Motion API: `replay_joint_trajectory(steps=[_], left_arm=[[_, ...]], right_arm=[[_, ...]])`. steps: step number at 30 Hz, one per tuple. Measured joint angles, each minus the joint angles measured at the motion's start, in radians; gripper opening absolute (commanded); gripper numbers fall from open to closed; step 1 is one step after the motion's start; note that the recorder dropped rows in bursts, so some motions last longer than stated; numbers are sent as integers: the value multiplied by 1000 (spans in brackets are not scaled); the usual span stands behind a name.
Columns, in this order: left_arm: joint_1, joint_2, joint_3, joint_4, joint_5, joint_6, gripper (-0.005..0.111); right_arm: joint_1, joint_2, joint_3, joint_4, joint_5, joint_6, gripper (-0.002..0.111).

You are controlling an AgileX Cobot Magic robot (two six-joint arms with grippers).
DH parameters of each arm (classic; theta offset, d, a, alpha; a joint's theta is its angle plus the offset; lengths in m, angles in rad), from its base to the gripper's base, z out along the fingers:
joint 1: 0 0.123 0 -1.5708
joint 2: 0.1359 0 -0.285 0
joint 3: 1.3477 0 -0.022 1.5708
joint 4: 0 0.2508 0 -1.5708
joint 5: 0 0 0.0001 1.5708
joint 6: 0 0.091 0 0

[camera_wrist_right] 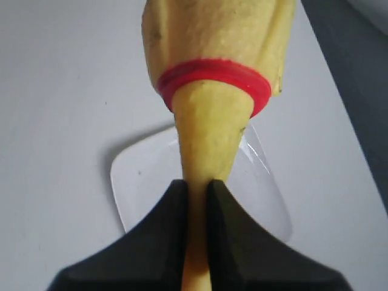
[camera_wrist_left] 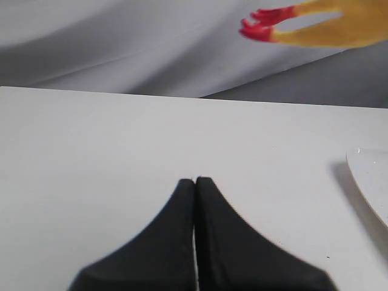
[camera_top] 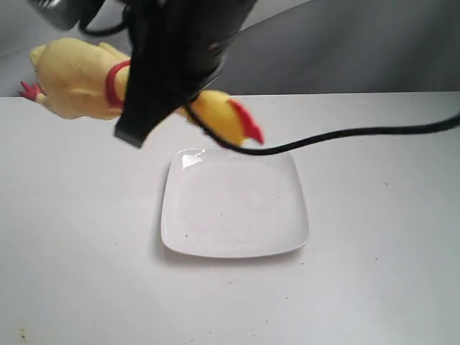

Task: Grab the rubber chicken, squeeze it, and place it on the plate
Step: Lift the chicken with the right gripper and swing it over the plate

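Observation:
The rubber chicken [camera_top: 75, 79] hangs in the air above the table, lying roughly level, its plump yellow body at the left and its red comb [camera_top: 248, 123] at the right, over the plate's far edge. My right gripper [camera_wrist_right: 196, 183] is shut on its thin neck just below the red collar ring [camera_wrist_right: 213, 74]; in the exterior view the black arm [camera_top: 176, 57] hides the grip. The white square plate [camera_top: 233, 205] lies flat below. My left gripper [camera_wrist_left: 195, 180] is shut and empty, well above bare table, with the chicken's red feet [camera_wrist_left: 265, 27] high beyond it.
A black cable [camera_top: 359, 135] runs from the arm across the table toward the right edge. The white tabletop [camera_top: 79, 251] spreads all round the plate. A grey backdrop [camera_top: 359, 43] rises behind the table's far edge.

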Motion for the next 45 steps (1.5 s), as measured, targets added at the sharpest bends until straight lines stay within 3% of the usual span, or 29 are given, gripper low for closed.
replay_joint_trajectory(steps=[7, 14, 22, 33, 37, 45], left_arm=[[0, 0, 0, 0, 0, 0, 0], [0, 0, 0, 0, 0, 0, 0], [0, 0, 0, 0, 0, 0, 0], [0, 0, 0, 49, -40, 15, 0], [0, 0, 0, 72, -197, 19, 0], [0, 0, 0, 107, -777, 28, 0]], right_arm=[[0, -277, 48, 46, 92, -161, 0], [0, -453, 284, 30, 97, -181, 0], [0, -521, 572, 26, 90, -181, 0], [0, -536, 607, 45, 26, -175, 0], [0, -536, 607, 47, 26, -175, 0], [0, -536, 607, 101, 26, -173, 0]])
